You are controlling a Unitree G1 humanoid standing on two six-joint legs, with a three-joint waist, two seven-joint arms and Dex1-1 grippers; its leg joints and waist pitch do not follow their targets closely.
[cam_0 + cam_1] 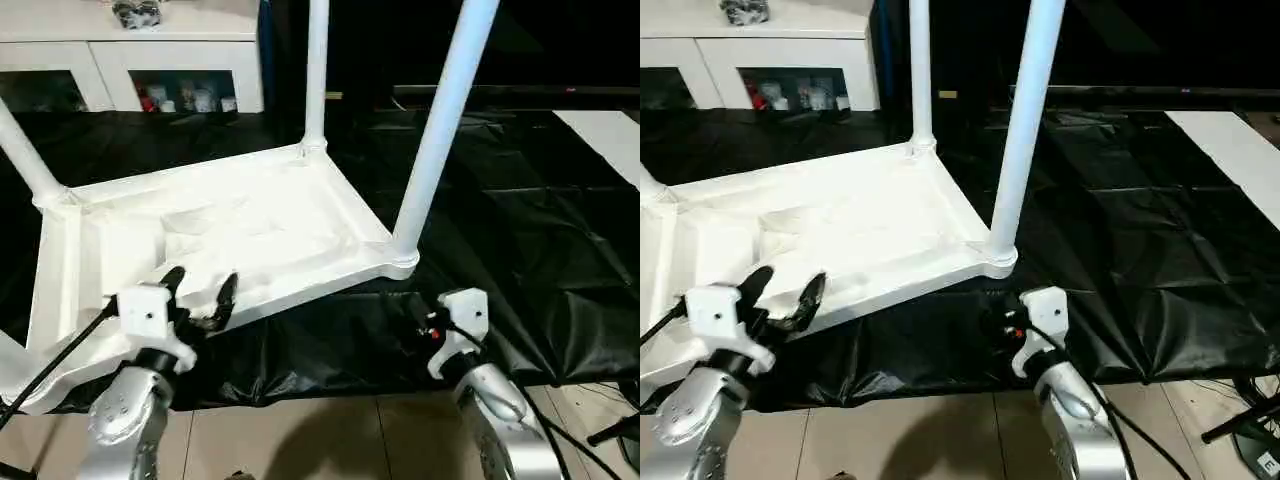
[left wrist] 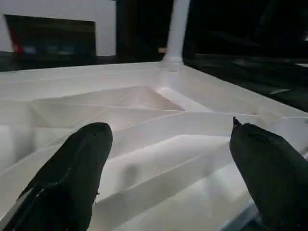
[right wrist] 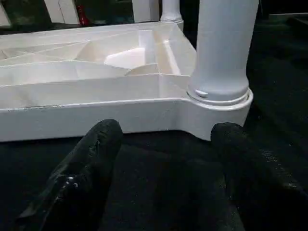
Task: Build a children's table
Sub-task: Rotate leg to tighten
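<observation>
Table top (image 1: 250, 235): white plastic, smooth, ribbed underside. Legs (image 1: 440, 130): smooth, slight sheen. Black floor sheet (image 1: 520, 240): glossy, crinkled (plastic-like). Forearms (image 1: 125, 420): silver metal.

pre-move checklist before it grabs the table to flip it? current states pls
1. Tabletop upside down on the black sheet, ribs up: ok.
2. Near right leg seated in its corner socket: ok.
3. Far leg upright in its socket: ok.
4. Left gripper open over the near rim, holding nothing: ok.
5. Right gripper open, short of the corner, holding nothing: ok.
6. Fourth leg fitted: cannot tell.
</observation>
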